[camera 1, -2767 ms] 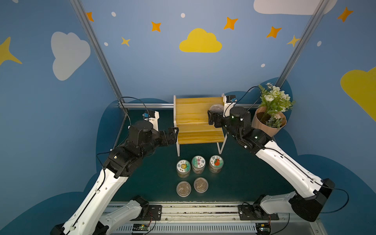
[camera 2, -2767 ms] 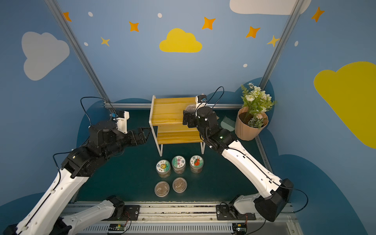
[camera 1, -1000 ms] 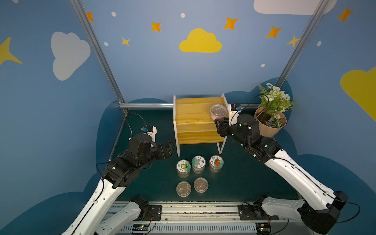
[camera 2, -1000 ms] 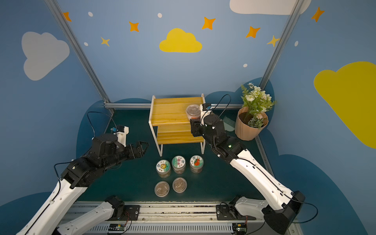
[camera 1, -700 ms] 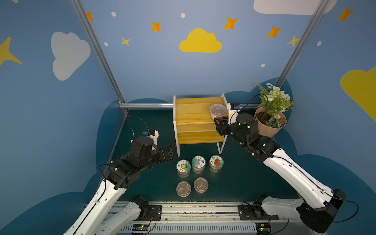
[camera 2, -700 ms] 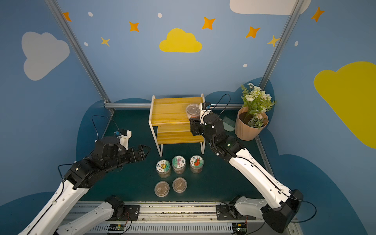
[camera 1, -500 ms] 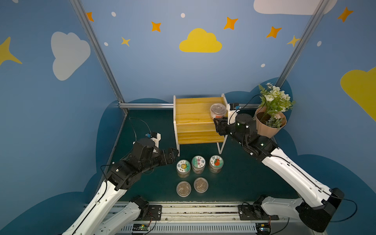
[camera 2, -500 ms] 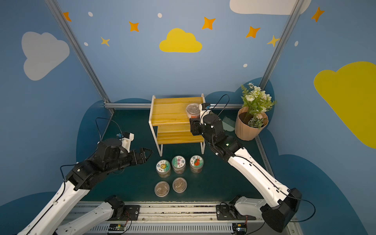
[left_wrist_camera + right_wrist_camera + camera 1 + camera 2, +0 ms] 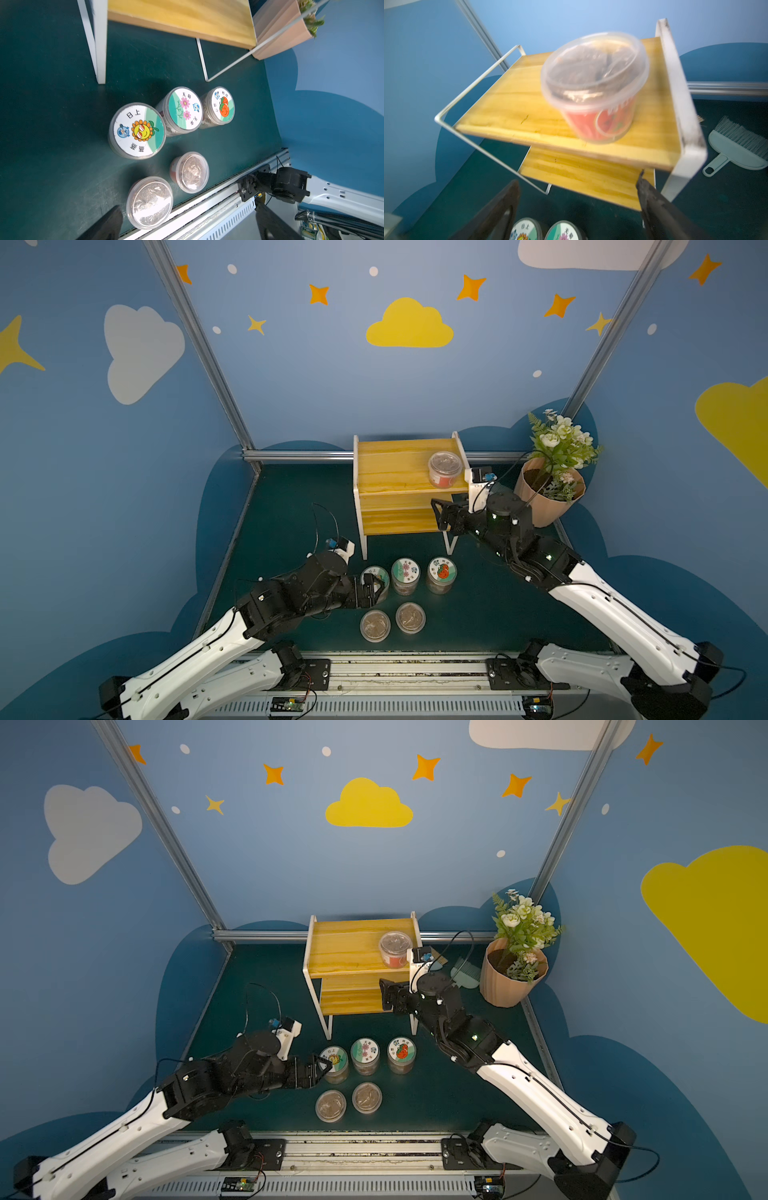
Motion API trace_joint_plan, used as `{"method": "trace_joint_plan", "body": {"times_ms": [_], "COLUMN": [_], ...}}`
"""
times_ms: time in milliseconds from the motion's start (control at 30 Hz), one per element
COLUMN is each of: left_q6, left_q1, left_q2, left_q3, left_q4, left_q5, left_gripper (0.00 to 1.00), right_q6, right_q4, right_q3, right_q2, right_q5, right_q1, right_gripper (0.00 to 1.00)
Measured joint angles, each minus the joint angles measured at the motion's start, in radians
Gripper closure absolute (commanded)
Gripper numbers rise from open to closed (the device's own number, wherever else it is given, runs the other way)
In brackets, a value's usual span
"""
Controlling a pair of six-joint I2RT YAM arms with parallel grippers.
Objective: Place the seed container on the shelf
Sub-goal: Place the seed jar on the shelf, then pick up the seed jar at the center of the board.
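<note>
1 seed container (image 9: 445, 470), a clear-lidded tub with a red label, stands upright on the top plank of the shelf (image 9: 390, 475). It sits toward the end nearest the flower pot (image 9: 549, 494), and the right wrist view shows it blurred (image 9: 593, 87) but resting flat on the wood.

The right gripper (image 9: 441, 515) hangs just in front of the shelf at the height of the lower plank, below the container and apart from it. Its 2 fingers are spread wide, with the lower plank and 2 jar lids showing between them in the wrist view.

Down on the green mat (image 9: 291, 506), 3 jars with picture lids stand in a row in front of the shelf legs: the sunflower jar (image 9: 137, 131), the pink-flower jar (image 9: 184, 110) and the orange-fruit jar (image 9: 221, 107). Nearer the rail sit 2 clear-lidded tubs (image 9: 149, 202).

The left gripper (image 9: 371, 588) hovers low beside the sunflower jar. Its fingers (image 9: 113, 218) are spread wide too, and 1 of the tubs lies just beside a fingertip.

A small teal brush (image 9: 737, 143) lies on the mat between the shelf and the pot.
</note>
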Motion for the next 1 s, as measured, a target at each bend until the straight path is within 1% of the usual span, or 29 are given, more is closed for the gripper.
{"method": "trace_joint_plan", "body": {"times_ms": [67, 167, 267, 433, 533, 633, 800, 867, 1000], "left_q6": [-0.029, -0.058, -0.073, -0.071, -0.061, -0.061, -0.061, -0.061, -0.055], "left_q1": [-0.069, -0.148, -0.183, -0.193, -0.193, -0.200, -0.231, -0.245, -0.256], "left_q2": [0.003, 0.013, 0.045, 0.112, 0.142, 0.182, 0.204, 0.224, 0.288], "left_q3": [-0.026, -0.071, -0.102, -0.106, -0.106, -0.107, -0.169, -0.201, -0.209], "left_q4": [0.012, 0.050, 0.085, 0.136, 0.179, 0.215, 0.299, 0.334, 0.372], "left_q5": [-0.037, -0.083, -0.112, -0.142, -0.144, -0.143, -0.147, -0.148, -0.148], "left_gripper": [0.00, 0.00, 0.00, 0.00, 0.00, 0.00, 0.00, 0.00, 0.00], "right_q6": [0.015, 0.036, 0.058, 0.077, 0.079, 0.093, 0.142, 0.177, 0.246], "right_q4": [-0.031, -0.076, -0.117, -0.180, -0.189, -0.188, -0.204, -0.213, -0.230], "right_q3": [-0.042, -0.123, -0.202, -0.245, -0.250, -0.289, -0.393, -0.436, -0.518], "right_q2": [-0.039, -0.108, -0.181, -0.258, -0.280, -0.297, -0.308, -0.321, -0.367], "right_q5": [0.029, 0.087, 0.136, 0.193, 0.196, 0.190, 0.206, 0.228, 0.293], "right_q1": [0.055, 0.135, 0.196, 0.209, 0.214, 0.246, 0.375, 0.439, 0.581], "right_gripper": [0.09, 0.08, 0.08, 0.08, 0.08, 0.08, 0.07, 0.08, 0.08]}}
